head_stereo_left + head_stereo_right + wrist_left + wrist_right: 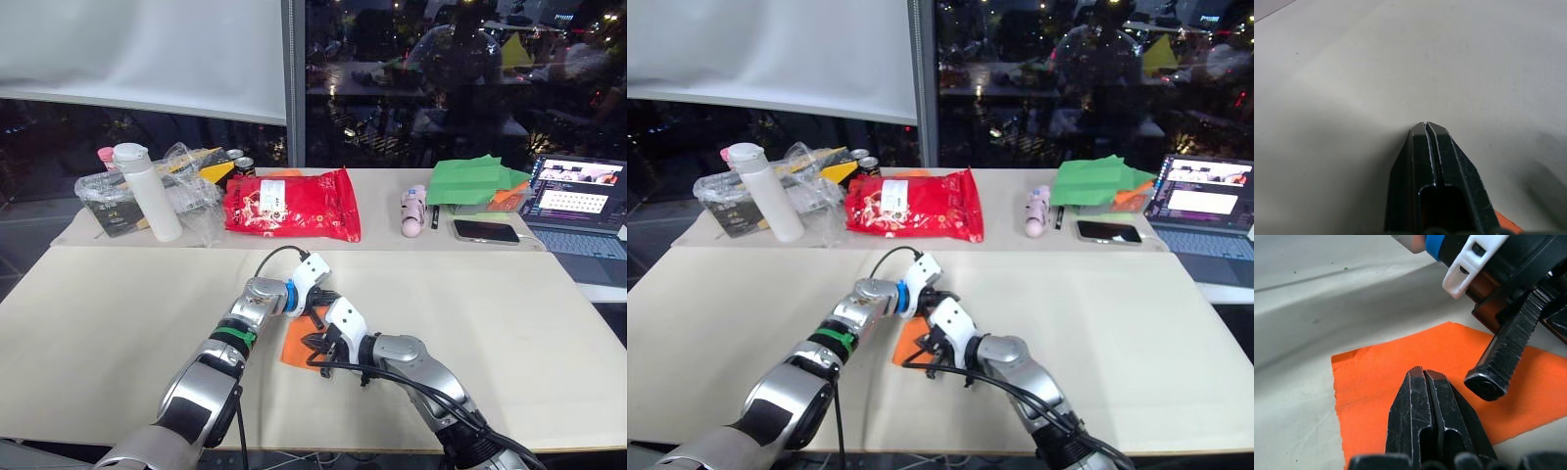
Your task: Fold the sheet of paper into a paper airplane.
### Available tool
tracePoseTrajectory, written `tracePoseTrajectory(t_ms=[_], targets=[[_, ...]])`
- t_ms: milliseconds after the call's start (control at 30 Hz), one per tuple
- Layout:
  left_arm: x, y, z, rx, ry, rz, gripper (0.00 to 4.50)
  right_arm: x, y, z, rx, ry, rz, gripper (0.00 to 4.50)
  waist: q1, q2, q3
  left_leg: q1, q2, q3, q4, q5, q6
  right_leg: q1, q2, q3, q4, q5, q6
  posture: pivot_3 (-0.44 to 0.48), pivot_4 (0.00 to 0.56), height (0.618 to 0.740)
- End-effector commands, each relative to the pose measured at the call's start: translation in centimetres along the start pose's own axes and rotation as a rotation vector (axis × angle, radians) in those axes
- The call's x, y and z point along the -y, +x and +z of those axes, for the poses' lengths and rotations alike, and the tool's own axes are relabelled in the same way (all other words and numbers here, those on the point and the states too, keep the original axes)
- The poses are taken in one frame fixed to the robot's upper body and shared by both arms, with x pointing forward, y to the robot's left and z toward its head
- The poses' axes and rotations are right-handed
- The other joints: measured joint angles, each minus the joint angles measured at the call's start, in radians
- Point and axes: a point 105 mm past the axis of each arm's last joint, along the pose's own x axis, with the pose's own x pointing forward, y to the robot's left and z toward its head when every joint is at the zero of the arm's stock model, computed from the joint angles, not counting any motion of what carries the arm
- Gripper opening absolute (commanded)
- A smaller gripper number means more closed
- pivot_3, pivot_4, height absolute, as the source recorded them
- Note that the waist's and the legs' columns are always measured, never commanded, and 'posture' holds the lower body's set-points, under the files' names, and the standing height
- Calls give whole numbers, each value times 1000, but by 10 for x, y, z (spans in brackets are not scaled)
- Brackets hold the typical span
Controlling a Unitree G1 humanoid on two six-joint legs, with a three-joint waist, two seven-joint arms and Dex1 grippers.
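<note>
Lying flat on the cream table (118, 313), the sheet of paper (1400, 362) sits directly beneath both hands, so the coming fold turns on which hand pins it and which one works an edge.

Furthest on the left side, beyond the hands on the far table, a clear plastic bag (191, 196) holds what look like packets and a dark item, though I cannot make out its contents exactly; a white bottle (147, 191) stands upright in front of it. Two dark cans (238, 164) stand just behind the glossy red snack bag (289, 204).

The left hand (315, 315) has its two black fingers pressed together with nothing between them. In its wrist view the tips lie on or just over bare table, with a sliver of orange close by their base, so the paper lies back toward its wrist rather than ahead of it.

The right hand (1422, 382) is also closed and empty, its tips over the middle of the sheet. It looks the better placed to press a crease. The sheet's long axis appears to run across the two hands, with one corner showing past them toward the robot.

Further right on the far table lie a pink tube-shaped object (414, 211), a green paper stack (475, 181), a phone (486, 231) and an open laptop (578, 201).
</note>
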Motion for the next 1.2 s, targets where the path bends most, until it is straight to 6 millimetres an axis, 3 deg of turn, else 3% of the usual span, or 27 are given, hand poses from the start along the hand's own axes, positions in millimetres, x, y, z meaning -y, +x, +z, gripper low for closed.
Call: tracePoseTrajectory(t_ms=[33, 433, 633, 867, 1200], targets=[[-1, -12, -36, -105, -46, 7, 10, 4, 0, -25, -95, 58, -18, 0, -3, 0, 0, 0, 0, 0, 0, 0, 0, 0, 0, 0, 0, 0, 0, 0, 150, 715], [21, -44, -71, -171, -116, -4, 10, 4, 6, -24, -97, 41, 16, 0, -4, 3, -7, 5, 1, 0, -1, 0, 0, 2, 0, 0, 1, -1, 0, 0, 150, 715], [27, -75, -89, -196, -189, 66, 10, 3, 8, -23, -97, 36, 28, 0, -15, 3, -8, 5, 1, 0, -2, -1, 1, 2, 1, 0, 1, -2, -1, 0, 150, 715], [35, -98, -91, -192, -229, 71, 10, 4, 7, -23, -98, 29, 33, 0, -25, 4, -8, 6, 1, 0, -2, -1, 2, 2, 0, 0, 2, -3, -1, 0, 150, 715], [36, -110, -90, -207, -179, 51, 10, 9, 5, -21, -104, 10, 29, 0, -23, 3, -7, 9, 1, 0, -2, -2, 0, 1, 0, 0, 1, -7, -7, 0, 150, 715]])
